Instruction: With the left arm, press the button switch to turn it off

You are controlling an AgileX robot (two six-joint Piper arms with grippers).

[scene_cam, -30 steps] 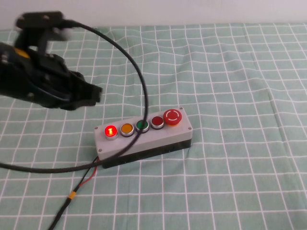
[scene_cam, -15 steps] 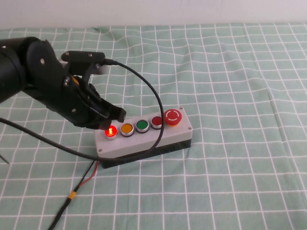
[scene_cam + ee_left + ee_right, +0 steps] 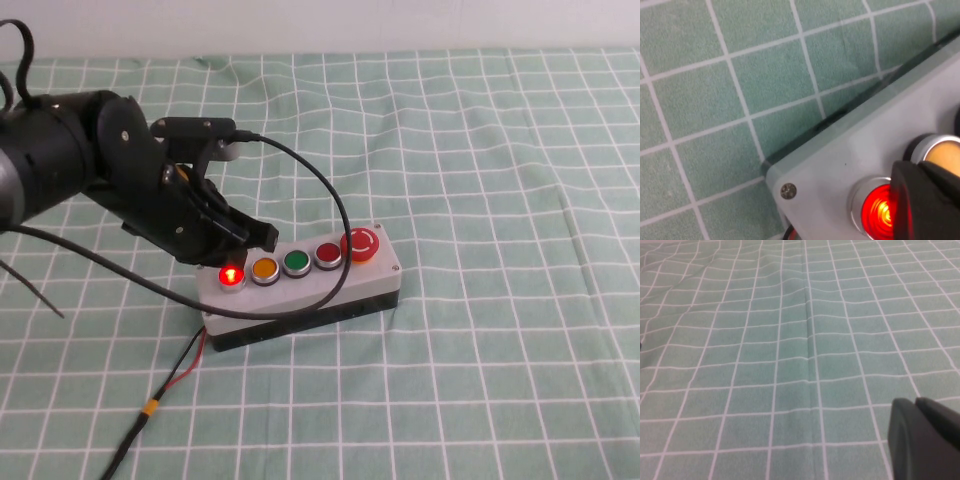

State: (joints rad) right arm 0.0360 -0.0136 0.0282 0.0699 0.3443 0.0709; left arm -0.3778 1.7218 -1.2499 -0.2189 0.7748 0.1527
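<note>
Glowing bright red, the button switch [image 3: 231,275] sits at the left end of the five-button row on the grey box [image 3: 330,285], which rests on the checked cloth of the desk [image 3: 500,150]. The left claw [image 3: 250,236] hangs just above and behind it with its fingertips closed together, holding nothing, while the right claw [image 3: 925,440] is parked elsewhere over bare cloth, also pinched closed. Being a stiff, sprung cap in a silver ring, the button likely needs a firm, straight-down push on its centre, and the light box may slide or tip if pressed off-axis.
</note>
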